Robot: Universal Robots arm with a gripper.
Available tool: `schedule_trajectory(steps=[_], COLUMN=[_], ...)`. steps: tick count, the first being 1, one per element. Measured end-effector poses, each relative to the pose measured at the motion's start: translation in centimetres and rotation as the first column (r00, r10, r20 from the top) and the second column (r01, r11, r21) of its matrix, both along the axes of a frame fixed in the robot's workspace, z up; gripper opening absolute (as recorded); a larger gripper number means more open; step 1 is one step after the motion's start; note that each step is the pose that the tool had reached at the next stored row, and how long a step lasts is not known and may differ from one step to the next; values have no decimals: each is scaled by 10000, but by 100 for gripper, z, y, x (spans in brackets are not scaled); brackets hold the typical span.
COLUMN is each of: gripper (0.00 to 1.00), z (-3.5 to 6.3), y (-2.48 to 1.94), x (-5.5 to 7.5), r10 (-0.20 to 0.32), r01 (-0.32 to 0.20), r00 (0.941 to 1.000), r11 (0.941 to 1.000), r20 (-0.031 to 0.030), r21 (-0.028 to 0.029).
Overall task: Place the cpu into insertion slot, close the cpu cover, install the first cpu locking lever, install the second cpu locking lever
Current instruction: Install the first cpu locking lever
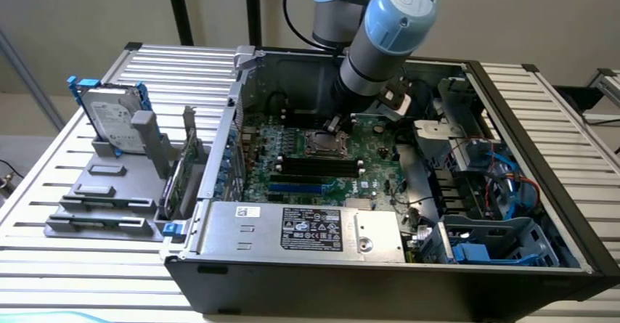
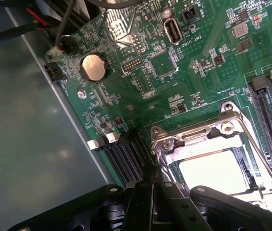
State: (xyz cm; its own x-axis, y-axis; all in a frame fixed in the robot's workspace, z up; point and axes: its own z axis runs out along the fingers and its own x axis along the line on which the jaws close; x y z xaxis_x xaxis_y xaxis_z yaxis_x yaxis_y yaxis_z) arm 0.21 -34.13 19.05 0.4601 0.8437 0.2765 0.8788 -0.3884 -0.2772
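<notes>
Cpu (image 2: 213, 171) seated under cpu cover (image 2: 225, 137) on green motherboard (image 2: 184, 72), clenched claw (image 2: 151, 185) at socket edge, open computer case (image 1: 542, 156) on slatted table (image 1: 58, 192)

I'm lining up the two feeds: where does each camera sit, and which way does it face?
Exterior view: off the arm, above one side, looking down into the open computer case; the robot arm shows.
Wrist view: on the wrist, close over the green motherboard; the shut gripper shows.
Both views share the insertion slot.
</notes>
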Motion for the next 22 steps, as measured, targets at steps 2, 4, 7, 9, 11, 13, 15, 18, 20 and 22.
schedule_trajectory(steps=[2, 4, 7, 9, 11, 13, 15, 18, 20, 22], gripper=[11, 11, 11, 11, 11, 11, 11, 11, 11, 11], z=[0, 1, -1, -4, -8, -13, -16, -19, -19, -19], y=[-4, -10, -25, -32, -37, -38, -40, -39, -39, -39], x=[1, 3, 4, 4, 4, 4, 4, 4, 4, 5], r10=[-1, -1, -1, -2, -2, -2, -1, -2, -2, -2], r01=[1, 1, 1, 2, 2, 2, 1, 2, 2, 2], r00=[10000, 10000, 10000, 10000, 10000, 10000, 10000, 10000, 10000, 10000], r11=[10000, 10000, 10000, 10000, 10000, 10000, 9999, 9998, 9997, 9997], r20=[0, 0, 0, 0, 0, 0, -1, 0, 0, 1], r21=[-1, -2, 7, 24, 49, 82, 121, 198, 225, 230])
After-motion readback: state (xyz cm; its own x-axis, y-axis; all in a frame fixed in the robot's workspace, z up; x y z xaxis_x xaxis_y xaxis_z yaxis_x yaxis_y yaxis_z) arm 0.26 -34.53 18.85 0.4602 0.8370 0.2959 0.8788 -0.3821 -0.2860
